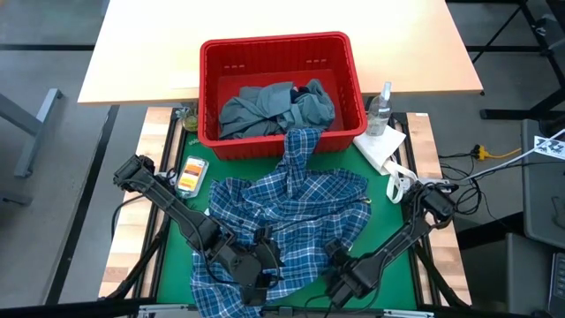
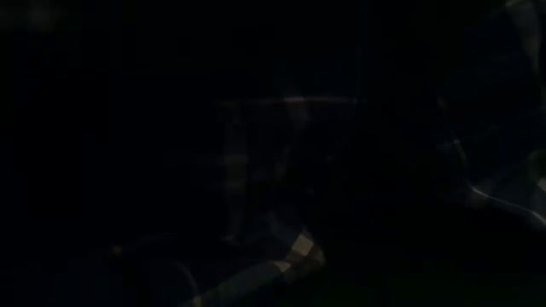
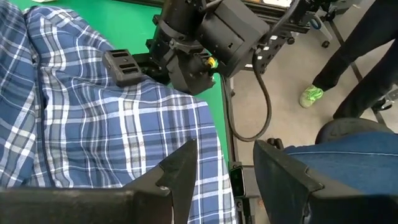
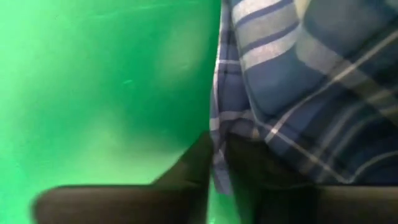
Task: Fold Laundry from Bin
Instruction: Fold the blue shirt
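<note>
My plaid shirt (image 1: 287,216) lies spread on the green mat (image 1: 375,190) in front of the bin (image 1: 281,53), 1 sleeve trailing in. Right tool (image 4: 214,171) pinches its near hem; left tool (image 3: 221,180) gapes, empty, at the hem beside. Next: grip left, then pull flat

The high camera looked down at a slant on the worktop (image 1: 168,265). The low camera was smothered, nearly black. Both wrist cameras sat close over the plaid shirt (image 1: 291,212), which the high view shared; the left faced the room.
</note>
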Robot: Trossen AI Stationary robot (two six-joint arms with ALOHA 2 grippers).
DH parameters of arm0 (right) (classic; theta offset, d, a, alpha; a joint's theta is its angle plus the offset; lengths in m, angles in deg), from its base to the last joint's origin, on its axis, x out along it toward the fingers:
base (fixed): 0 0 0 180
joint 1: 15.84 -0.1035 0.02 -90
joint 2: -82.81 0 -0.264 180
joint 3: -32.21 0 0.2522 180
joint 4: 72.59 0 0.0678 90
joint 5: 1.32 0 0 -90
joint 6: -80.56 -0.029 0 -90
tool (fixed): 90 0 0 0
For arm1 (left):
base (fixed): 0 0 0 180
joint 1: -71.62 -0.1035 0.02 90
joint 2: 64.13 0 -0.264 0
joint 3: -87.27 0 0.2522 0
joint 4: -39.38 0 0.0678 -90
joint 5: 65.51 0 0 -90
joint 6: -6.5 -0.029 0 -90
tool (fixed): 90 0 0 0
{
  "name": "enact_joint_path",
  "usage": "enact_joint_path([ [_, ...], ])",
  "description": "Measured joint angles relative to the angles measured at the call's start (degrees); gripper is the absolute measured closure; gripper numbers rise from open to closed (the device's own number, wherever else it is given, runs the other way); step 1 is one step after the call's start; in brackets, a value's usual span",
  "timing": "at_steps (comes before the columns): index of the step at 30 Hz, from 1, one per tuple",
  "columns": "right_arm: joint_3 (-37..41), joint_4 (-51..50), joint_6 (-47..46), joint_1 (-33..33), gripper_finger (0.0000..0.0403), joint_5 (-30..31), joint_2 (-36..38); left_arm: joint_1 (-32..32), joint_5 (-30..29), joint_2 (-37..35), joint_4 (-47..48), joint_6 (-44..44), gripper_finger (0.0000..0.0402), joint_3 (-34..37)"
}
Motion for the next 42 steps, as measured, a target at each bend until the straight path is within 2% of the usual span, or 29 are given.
enact_joint_path([
  [1,0.5,0.63,-0.18,0.0,0.0378,-0.78,0.1,0.0,0.01,0.0,0.29,-0.01,0.025,0.0],
  [3,0.74,1.17,-0.11,-0.03,0.0394,-2.02,0.13,0.0,0.02,0.0,1.7,0.01,0.025,0.0],
  [8,-1.81,-0.51,0.61,0.09,0.0398,-7.42,-0.19,0.21,0.16,0.0,8.14,1.61,0.025,0.0],
  [11,-4.28,-2.94,1.8,-0.14,0.0397,-14.47,-0.35,0.81,0.18,-0.01,11.98,5.87,0.025,0.53],
  [14,-5.69,-5.76,2.06,-0.92,0.04,-19.96,-0.35,2.1,0.2,0.02,13.04,9.76,0.025,3.27],
  [20,-5.84,-8.7,0.08,-4.04,0.0401,-26.64,-0.35,6.15,0.28,0.04,12.5,17.29,0.025,11.23],
  [26,-5.84,-9.5,-4.82,-8.13,0.0401,-29.35,-0.35,10.14,0.32,0.04,12.01,29.79,0.025,21.97],
  [33,-5.86,-9.53,-9.41,-11.4,0.0402,-33.91,-0.34,14.51,5.58,0.04,8.16,43.38,0.025,33.82],
  [38,-5.86,-9.16,-13.74,-13.3,0.0402,-39.17,-0.33,15.96,7.47,-0.15,7.48,48.2,0.025,36.62],
  [42,-5.89,-8.36,-16.44,-14.81,0.0402,-39.06,-0.33,16.33,7.17,-0.15,6.75,48.28,0.025,36.68],
])
